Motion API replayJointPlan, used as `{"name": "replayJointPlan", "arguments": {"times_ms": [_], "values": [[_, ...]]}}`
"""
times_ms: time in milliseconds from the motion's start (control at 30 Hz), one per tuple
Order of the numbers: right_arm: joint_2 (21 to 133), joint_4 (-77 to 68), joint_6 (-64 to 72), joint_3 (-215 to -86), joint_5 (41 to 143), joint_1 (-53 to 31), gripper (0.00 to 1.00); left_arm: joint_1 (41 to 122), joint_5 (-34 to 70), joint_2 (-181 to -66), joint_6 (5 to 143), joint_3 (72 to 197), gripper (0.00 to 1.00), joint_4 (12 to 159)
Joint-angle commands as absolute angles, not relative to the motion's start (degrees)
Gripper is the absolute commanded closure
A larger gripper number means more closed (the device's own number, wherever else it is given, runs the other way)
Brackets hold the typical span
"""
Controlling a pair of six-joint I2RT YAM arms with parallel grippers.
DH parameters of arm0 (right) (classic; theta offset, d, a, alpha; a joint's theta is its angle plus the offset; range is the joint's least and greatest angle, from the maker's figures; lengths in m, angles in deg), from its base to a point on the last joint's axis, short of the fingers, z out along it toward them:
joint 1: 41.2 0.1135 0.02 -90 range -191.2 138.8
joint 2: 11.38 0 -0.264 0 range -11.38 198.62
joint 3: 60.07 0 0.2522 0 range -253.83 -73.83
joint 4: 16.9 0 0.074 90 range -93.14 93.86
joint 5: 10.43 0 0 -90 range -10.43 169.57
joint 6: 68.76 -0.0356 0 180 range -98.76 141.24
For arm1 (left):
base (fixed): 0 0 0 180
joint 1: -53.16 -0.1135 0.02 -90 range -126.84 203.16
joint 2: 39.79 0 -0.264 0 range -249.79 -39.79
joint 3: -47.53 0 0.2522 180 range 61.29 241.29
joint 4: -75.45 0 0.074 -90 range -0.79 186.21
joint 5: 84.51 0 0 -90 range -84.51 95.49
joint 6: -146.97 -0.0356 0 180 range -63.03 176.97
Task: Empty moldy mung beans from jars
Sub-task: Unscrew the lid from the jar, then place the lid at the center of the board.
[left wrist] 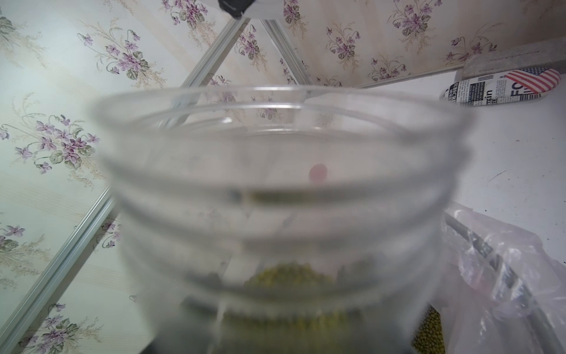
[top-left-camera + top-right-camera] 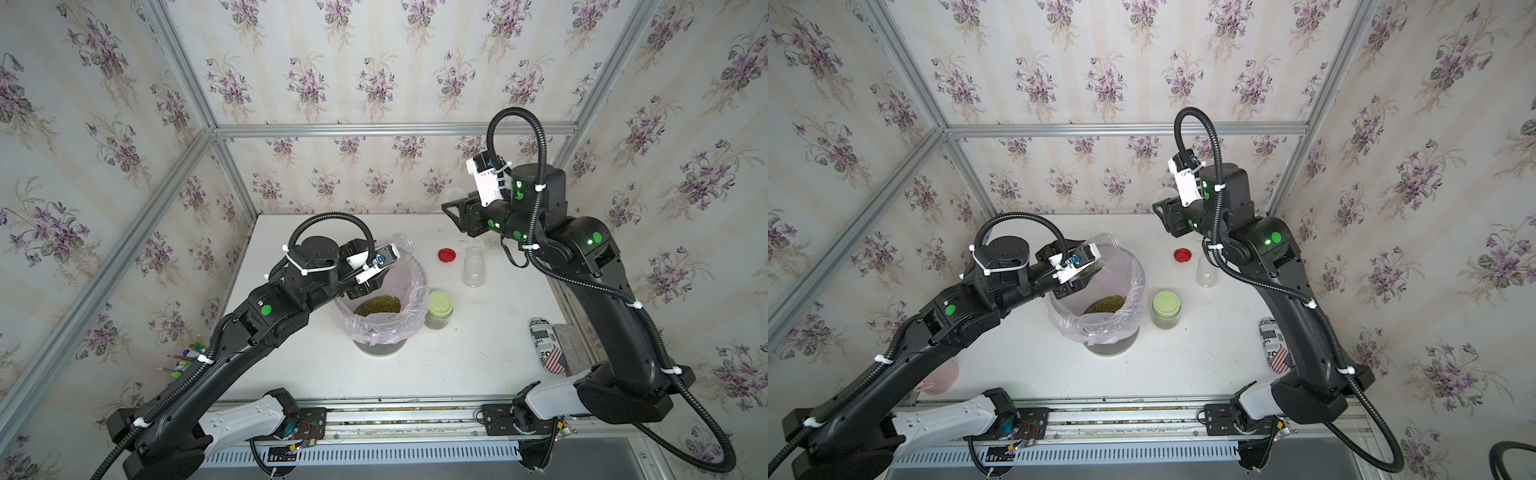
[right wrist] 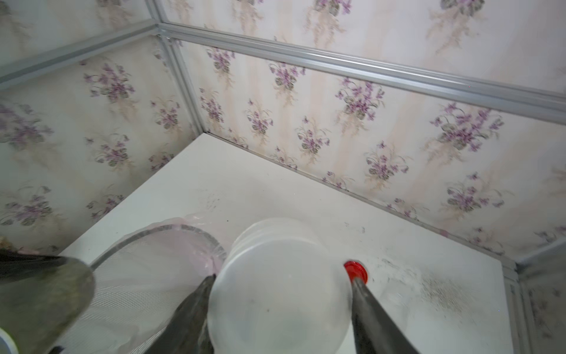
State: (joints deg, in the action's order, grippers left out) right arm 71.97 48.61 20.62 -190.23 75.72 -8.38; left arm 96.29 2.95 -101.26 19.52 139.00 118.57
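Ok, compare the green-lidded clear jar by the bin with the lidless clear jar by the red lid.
The clear jar with the pale green lid is capped, the lidless clear jar open. The capped one holds mung beans; the open one looks empty. Only the capped one stands upright; the open one lies on its side.

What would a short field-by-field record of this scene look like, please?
left pincer: shut on clear jar, tilted over bin
right pincer: shut on pale round item, above the table
mung beans: heaped in bin
green-lidded jar: upright beside bin
open jar: on its side, red lid beside it
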Motion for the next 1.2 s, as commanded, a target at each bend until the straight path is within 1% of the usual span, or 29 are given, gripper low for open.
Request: {"name": "replayJointPlan", "arguments": {"times_ms": [0, 67, 133, 300, 433, 500, 667, 967, 1167], "values": [[72.97, 52.41, 15.15, -190.71, 69.45, -11.81, 0.62, 96.26, 1.29, -100.84, 20.81, 140.36, 0.6, 116.45], [72.91, 51.56, 13.97, -188.58, 72.73, -15.89, 0.62, 96.3, 0.91, -100.78, 21.11, 140.74, 0.6, 116.45], [73.01, 51.11, 12.68, -187.26, 73.96, -18.86, 0.62, 96.31, -0.31, -100.95, 21.03, 140.94, 0.6, 116.52], [73.48, 49.28, 10.18, -183.84, 73.85, -24.69, 0.63, 96.35, -1.39, -100.87, 21.8, 140.82, 0.59, 116.63], [72.88, 45.2, 8.26, -178.25, 79.38, -31.38, 0.63, 96.31, -2.14, -100.7, 21.91, 140.89, 0.6, 116.89], [72.58, 43.7, 7.34, -175.95, 81.33, -33.59, 0.63, 96.27, -2.95, -100.48, 22.2, 141.14, 0.58, 117.07], [72.74, 41.22, 6.25, -172.58, 81.46, -36.15, 0.63, 96.27, -3.48, -99.73, 23.09, 141.31, 0.57, 117.59], [78.05, 39.4, 4.27, -166.77, 79.0, -38.96, 0.63, 96.27, -4.27, -99.82, 23.66, 140.78, 0.58, 118.41], [79.85, 36.84, 1.64, -160.66, 79.54, -44.24, 0.63, 96.32, -4.97, -99.64, 23.59, 140.74, 0.58, 118.75]]}}
